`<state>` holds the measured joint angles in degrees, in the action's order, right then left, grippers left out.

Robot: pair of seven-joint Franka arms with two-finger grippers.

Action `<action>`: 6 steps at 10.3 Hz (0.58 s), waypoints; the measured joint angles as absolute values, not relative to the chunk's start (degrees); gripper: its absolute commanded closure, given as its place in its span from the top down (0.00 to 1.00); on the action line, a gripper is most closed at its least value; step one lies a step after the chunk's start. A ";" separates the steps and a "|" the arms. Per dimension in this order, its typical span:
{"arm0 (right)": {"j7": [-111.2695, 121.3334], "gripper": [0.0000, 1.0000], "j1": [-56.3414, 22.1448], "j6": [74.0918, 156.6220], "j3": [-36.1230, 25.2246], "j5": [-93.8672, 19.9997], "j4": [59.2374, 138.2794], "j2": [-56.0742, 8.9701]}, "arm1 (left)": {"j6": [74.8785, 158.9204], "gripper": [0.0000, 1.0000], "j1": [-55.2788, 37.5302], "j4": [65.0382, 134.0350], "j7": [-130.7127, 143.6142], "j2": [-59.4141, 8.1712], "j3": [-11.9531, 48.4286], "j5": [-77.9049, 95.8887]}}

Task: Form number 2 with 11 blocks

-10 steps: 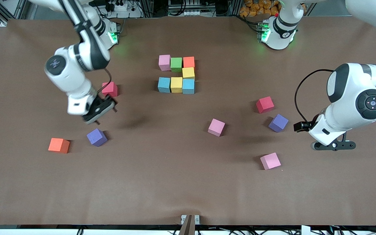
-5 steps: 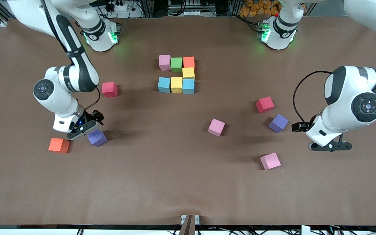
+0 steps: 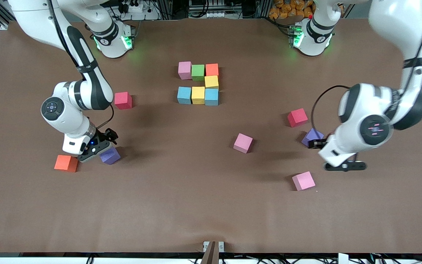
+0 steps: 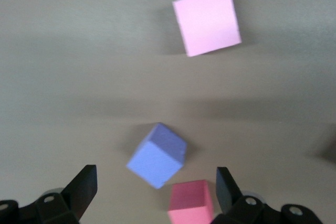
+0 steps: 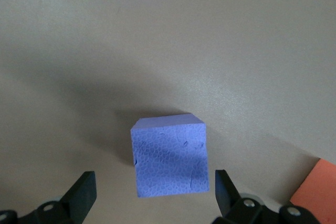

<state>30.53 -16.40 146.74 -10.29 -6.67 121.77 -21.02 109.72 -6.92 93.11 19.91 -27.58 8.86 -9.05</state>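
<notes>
Blocks are sitting mid-table as a touching seven-cube cluster (image 3: 198, 83), with others lying loose. Right gripper (image 5: 152, 195) is hanging wide open above a purple cube (image 5: 170, 154) beside an orange cube (image 3: 66, 163). Left gripper (image 4: 156, 190) is hovering wide open over another purple cube (image 4: 157, 155), near a pink cube (image 4: 207, 20).

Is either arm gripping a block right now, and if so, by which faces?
Nothing is held. The right gripper has open jaws above a purple cube on the table; the left gripper is open over another purple cube.
</notes>
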 measured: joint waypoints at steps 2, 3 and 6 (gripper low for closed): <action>30.99 1.00 -15.47 145.01 -10.30 -6.67 120.63 -21.79 | 113.80 1.00 -7.84 93.05 24.64 -29.80 8.82 -9.06; 31.02 1.00 -15.35 143.83 -10.30 -6.67 119.83 -22.09 | 115.35 1.00 -7.79 92.82 26.40 -30.63 8.65 -9.06; 31.02 1.00 -15.35 143.06 -10.21 -6.67 118.42 -23.28 | 116.55 1.00 -7.43 89.26 28.20 -33.43 7.94 -9.06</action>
<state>31.02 -15.35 143.06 -10.21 -6.67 118.42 -23.28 116.55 -7.43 89.26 28.20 -33.43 7.94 -9.06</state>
